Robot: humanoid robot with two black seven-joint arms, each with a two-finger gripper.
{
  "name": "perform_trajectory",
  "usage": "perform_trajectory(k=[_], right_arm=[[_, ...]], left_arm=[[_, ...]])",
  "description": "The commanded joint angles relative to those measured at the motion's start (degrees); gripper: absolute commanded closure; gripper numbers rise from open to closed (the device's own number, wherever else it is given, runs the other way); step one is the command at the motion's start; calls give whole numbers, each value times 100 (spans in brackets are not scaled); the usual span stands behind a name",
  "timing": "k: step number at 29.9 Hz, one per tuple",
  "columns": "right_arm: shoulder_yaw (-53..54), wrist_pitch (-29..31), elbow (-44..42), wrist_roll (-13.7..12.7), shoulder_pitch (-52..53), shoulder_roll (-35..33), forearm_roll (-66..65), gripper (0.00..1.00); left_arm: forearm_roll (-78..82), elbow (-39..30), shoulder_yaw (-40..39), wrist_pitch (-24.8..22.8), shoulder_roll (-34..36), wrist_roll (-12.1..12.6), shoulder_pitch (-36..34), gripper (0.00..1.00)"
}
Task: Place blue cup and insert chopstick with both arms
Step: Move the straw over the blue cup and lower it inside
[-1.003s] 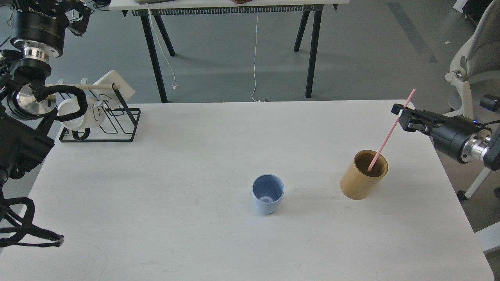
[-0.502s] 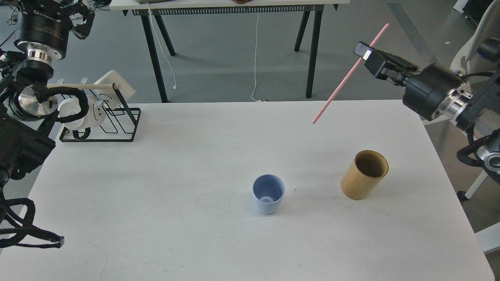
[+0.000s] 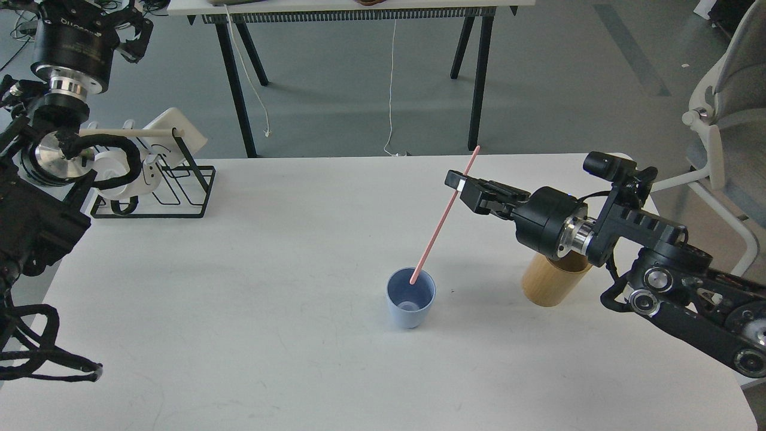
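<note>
The blue cup (image 3: 411, 304) stands upright near the middle of the white table (image 3: 269, 335). The pink chopstick (image 3: 437, 231) slants from upper right to lower left, its lower tip at the cup's rim or just inside its mouth. My right gripper (image 3: 459, 184) is shut on the chopstick near its upper end, above and right of the cup. My left gripper (image 3: 128, 27) is raised at the far upper left, away from the cup; its fingers cannot be told apart.
A tan bamboo cylinder (image 3: 553, 277) stands right of the cup, partly behind my right arm. A black wire rack (image 3: 161, 182) with a wooden rod and white mugs sits at the table's back left. A chair (image 3: 727, 120) is at right.
My right gripper lifted the chopstick out of the bamboo cylinder, swung left and came down, bringing its lower tip to the blue cup's mouth. The left arm barely moved.
</note>
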Motion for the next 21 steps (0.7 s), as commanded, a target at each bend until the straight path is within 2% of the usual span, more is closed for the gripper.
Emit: perform_trajectory(k=[1, 10, 12, 14, 17, 21], right_arm=[[-214, 0, -237, 11, 90, 234, -205, 99], [-486, 0, -721, 20, 134, 692, -531, 99], [-530, 0, -721, 20, 134, 727, -531, 91], [-566, 0, -721, 20, 134, 727, -531, 79], [-575, 0, -721, 28, 117, 727, -583, 70], [-575, 0, -712, 46, 82, 727, -803, 64]], left_arm=[[4, 0, -2, 0, -4, -5, -17, 0], [4, 0, 7, 0, 23, 4, -26, 0], [-4, 0, 7, 0, 31, -5, -26, 0], [4, 0, 7, 0, 40, -5, -26, 0], [4, 0, 7, 0, 49, -5, -26, 0], [-4, 0, -2, 0, 49, -5, -26, 0]])
